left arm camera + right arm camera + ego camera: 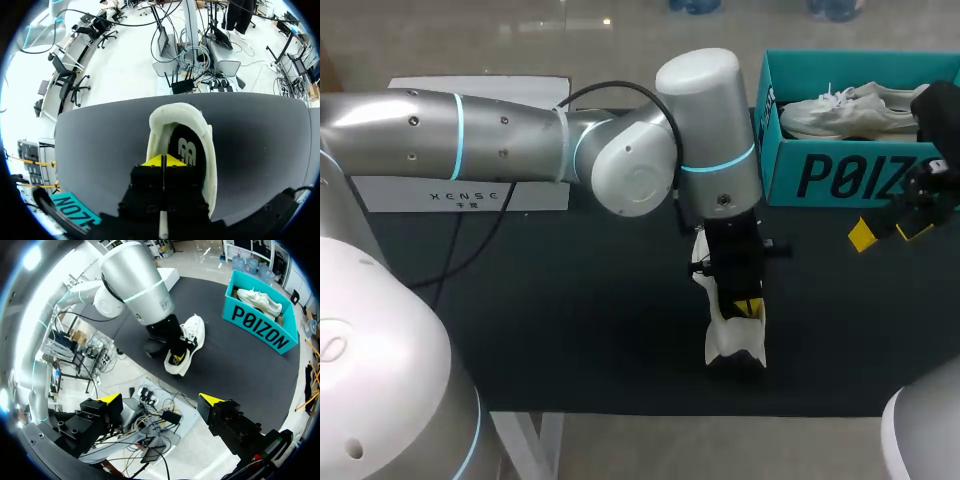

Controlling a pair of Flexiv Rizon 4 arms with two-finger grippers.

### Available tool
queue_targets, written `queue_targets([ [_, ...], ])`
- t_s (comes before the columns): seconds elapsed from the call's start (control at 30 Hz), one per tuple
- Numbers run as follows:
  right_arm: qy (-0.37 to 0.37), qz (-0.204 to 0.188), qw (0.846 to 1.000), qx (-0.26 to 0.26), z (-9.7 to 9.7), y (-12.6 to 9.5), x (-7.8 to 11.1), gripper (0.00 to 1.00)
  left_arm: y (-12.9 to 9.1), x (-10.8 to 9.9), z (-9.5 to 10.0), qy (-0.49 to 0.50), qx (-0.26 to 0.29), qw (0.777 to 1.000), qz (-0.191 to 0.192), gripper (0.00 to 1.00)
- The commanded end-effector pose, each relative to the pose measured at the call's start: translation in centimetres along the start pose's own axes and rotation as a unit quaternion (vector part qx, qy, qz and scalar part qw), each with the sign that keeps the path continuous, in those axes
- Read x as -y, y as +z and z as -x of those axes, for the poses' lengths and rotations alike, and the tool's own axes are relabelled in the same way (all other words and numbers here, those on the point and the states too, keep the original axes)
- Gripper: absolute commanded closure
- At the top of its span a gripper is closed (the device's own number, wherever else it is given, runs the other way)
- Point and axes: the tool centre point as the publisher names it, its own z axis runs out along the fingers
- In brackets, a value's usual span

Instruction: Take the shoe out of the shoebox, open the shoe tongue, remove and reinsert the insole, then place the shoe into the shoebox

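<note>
Sitting inside the white shoe (730, 345) on the dark table (570, 320), the left gripper (163, 161) has its yellow tips pressed together above the insole (187, 147). The right gripper (161, 399) hangs wide open beside the teal shoebox (840, 175), which holds another shoe (850, 112).

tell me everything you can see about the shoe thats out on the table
The shoe is a white to cream low sneaker with a padded collar and white laces, and it looks like soft fabric. It lies on the dark mat, outside the teal shoebox, apparently sole down. Its opening faces up and shows a black insole with a white logo. The left gripper is down inside the opening, yellow tips together over the insole. Whether they pinch it is unclear.
</note>
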Motion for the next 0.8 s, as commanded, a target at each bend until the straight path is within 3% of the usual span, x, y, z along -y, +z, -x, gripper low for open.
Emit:
queue_targets([
  [0.03,0.0,-0.004,1.0,0.0,0.0,0.0,-0.4,0.0,0.9,0.0,0.0,0.001,-0.012,1.0,-0.002,1.0],
  [0.5,0.0,-0.004,1.0,0.0,0.0,0.0,-0.4,0.0,5.8,-0.7,-1.5,0.004,-0.049,0.999,-0.005,1.0],
  [0.63,0.0,-0.004,1.0,0.0,0.0,0.0,-0.4,0.0,5.8,-0.2,-1.9,0.007,-0.061,0.998,-0.003,1.0],
  [0.8,0.0,-0.004,1.0,0.0,0.0,0.0,-0.4,0.0,3.4,-0.6,-1.3,0.015,-0.042,0.999,0.013,1.0],
])
